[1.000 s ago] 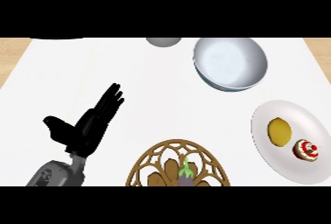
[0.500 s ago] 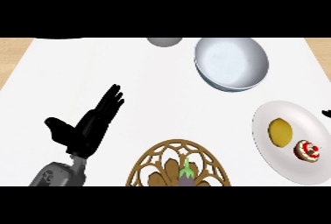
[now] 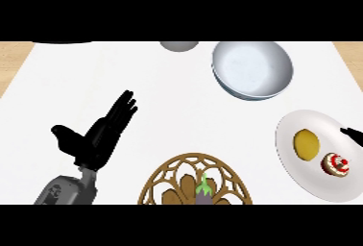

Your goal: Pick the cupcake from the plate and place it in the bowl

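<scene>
The cupcake (image 3: 337,164), brown with white frosting and a red top, sits on the white plate (image 3: 315,184) at the right, beside a round yellow item (image 3: 306,143). Only black fingertips of my right hand (image 3: 352,134) show at the right edge, over the plate just above the cupcake and apart from it. The grey-white bowl (image 3: 253,69) stands at the back, right of centre. My left hand (image 3: 96,136) rests open at the lower left with fingers pointing up and to the right.
A brown openwork basket (image 3: 170,175) at the bottom centre holds a small purple eggplant (image 3: 204,190). A grey round object (image 3: 178,45) lies at the back edge.
My right hand's fingertips have come in from the right edge and moved down over the plate toward the cupcake. The left hand has not moved.
</scene>
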You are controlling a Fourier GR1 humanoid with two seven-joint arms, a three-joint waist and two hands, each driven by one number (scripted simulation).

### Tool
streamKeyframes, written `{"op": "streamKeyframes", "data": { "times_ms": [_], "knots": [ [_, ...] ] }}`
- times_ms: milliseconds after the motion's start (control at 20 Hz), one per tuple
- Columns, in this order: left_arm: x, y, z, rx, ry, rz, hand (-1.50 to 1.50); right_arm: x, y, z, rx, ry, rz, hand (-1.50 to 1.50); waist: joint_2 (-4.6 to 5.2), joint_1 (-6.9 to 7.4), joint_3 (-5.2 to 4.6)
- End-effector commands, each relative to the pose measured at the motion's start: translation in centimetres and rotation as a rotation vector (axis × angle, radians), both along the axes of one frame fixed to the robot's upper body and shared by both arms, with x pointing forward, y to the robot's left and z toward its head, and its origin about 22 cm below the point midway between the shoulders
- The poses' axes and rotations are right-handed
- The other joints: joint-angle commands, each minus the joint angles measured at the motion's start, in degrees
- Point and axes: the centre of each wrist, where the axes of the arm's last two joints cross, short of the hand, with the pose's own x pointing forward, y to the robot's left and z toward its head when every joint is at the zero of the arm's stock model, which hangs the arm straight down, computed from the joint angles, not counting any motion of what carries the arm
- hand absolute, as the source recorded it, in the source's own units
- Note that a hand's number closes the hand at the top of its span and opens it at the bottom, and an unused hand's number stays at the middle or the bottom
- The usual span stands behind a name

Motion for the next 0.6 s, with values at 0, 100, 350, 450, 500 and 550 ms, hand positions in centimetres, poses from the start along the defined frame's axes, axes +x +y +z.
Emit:
{"op": "streamKeyframes", "data": {
  "times_ms": [0,100,350,450,500,550],
  "knots": [
    [-1.6,1.0,-1.5,-0.012,-0.001,-0.003,0.0,1.4,-0.5,-2.5,0.01,-0.006,0.013,-1.5,0.03,0.35,0.01],
    [0.9,-1.1,-0.8,0.001,0.003,0.007,0.0,-0.2,1.0,-1.6,-0.019,0.001,0.019,-1.5,-0.02,-0.34,-0.01],
    [-0.4,0.5,0.3,-0.022,-0.003,0.013,0.0,0.7,-0.2,-2.3,-0.027,-0.026,-0.004,-1.5,-0.04,-0.11,0.0],
    [0.3,2.5,0.3,-0.006,-0.007,0.021,0.0,-0.2,0.3,-4.0,-0.031,0.003,0.024,-1.5,-0.03,-0.15,0.0],
    [0.8,1.6,-0.7,0.008,-0.001,0.003,0.0,2.5,1.4,-4.4,-0.02,-0.009,0.008,-1.5,0.06,0.13,0.0],
    [-1.8,0.5,0.7,-0.001,0.0,0.018,0.0,-1.2,-0.9,-2.0,-0.04,-0.025,0.0,-1.5,-0.16,-0.31,0.0]
  ]
}}
